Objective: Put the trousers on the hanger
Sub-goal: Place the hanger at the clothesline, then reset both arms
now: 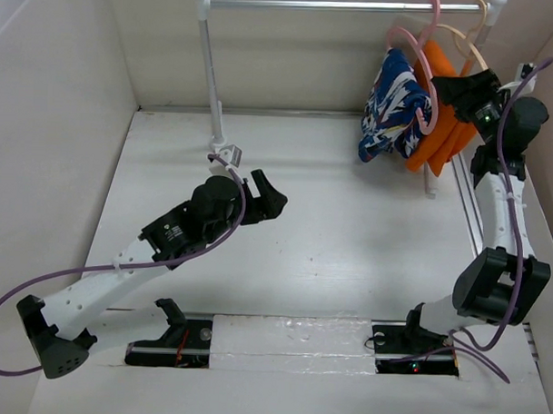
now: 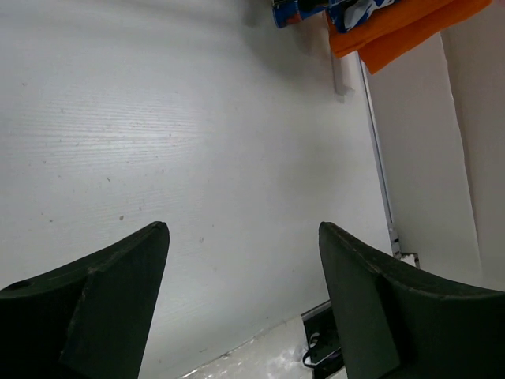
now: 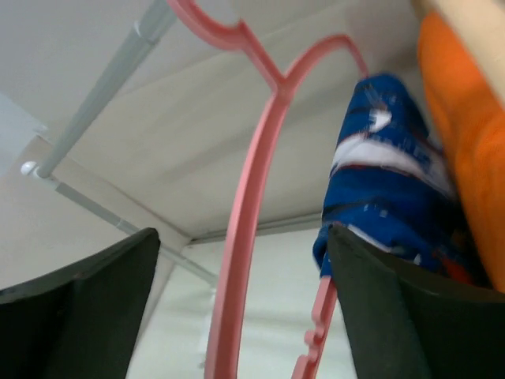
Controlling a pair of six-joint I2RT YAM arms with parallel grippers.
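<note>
Trousers [image 1: 393,111] hang on the hanger [image 3: 256,158]; left end effector [image 2: 243,229] and right end effector [image 3: 245,237] gape.

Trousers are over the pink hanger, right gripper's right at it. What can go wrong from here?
1. The right gripper is open, with the pink hanger in line between its fingers. Backing out askew could hook the hanger and pull it off the rail.
2. The trousers hang bunched to one side, so a jolt might slide them off.

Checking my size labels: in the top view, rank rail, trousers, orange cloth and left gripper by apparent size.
1. rail, longest by far.
2. trousers and orange cloth: look alike, cloth partly hidden, so unranked.
3. left gripper, smallest.
</note>
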